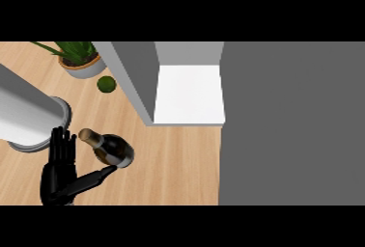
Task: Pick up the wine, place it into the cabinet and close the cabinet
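The wine bottle [108, 146] stands upright on the counter [178, 164]; the left robot hand [63, 171], fingers straight, touches it with its thumb.

Potted plant [80, 60] at counter's [178, 164] back, green lime [106, 84] nearby, white cylinder [25, 118] at left

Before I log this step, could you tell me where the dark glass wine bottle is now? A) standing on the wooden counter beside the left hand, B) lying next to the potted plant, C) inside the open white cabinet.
A: the dark glass wine bottle stands on the wooden counter, the left hand open beside it, thumb at its base; the open white cabinet holds nothing visible.
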Tool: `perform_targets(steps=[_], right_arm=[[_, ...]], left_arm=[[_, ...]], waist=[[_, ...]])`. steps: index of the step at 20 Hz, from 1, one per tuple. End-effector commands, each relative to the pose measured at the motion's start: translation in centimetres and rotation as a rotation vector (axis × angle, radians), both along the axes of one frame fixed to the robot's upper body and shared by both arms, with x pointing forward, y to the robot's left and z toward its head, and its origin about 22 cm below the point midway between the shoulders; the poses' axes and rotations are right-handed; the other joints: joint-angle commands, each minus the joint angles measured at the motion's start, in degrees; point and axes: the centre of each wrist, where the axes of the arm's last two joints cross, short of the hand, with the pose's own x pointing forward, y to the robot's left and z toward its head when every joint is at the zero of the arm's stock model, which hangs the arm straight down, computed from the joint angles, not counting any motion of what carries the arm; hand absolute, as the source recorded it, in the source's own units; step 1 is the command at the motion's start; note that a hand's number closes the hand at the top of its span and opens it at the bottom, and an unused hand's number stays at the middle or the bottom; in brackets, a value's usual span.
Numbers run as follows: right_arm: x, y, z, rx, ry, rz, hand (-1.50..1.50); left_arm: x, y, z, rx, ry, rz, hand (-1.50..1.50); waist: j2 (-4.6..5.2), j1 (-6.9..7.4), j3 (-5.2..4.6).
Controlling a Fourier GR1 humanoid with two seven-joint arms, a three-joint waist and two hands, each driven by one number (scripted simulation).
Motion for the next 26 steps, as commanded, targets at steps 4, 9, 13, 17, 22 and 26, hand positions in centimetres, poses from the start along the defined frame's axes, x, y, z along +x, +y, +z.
perform_targets(steps=[4,9,13,17,22,26], right_arm=[[-3.1,0.4,0.1,0.0,-0.028,0.007,-1.5],[-0.3,-0.5,-2.0,-0.007,-0.036,-0.019,-1.5],[0.6,-0.1,-1.2,-0.002,-0.038,-0.013,-1.5],[1.0,-0.8,-0.7,-0.009,-0.033,-0.018,-1.5],[-2.8,-0.2,0.1,-0.025,-0.032,-0.006,-1.5],[-1.2,-0.7,0.9,-0.026,-0.039,-0.034,-1.5]], left_arm=[[0.7,0.5,-3.0,-0.031,0.016,-0.015,-1.5],[-0.5,-0.5,-5.2,-0.034,0.047,-0.038,-1.5],[1.4,0.1,-6.1,-0.047,0.045,-0.018,-1.5],[0.4,-1.7,-8.0,-0.038,0.036,-0.047,-1.5],[1.1,0.5,-8.3,-0.126,0.004,-0.011,-1.5],[0.9,-1.4,-9.9,-0.173,-0.024,-0.032,-1.5]], waist=[[-0.03,-0.37,0.0],[0.02,-0.11,0.01],[0.04,-0.06,0.0],[0.03,0.01,0.0],[-0.03,-0.26,0.0],[0.05,-0.19,-0.04]])
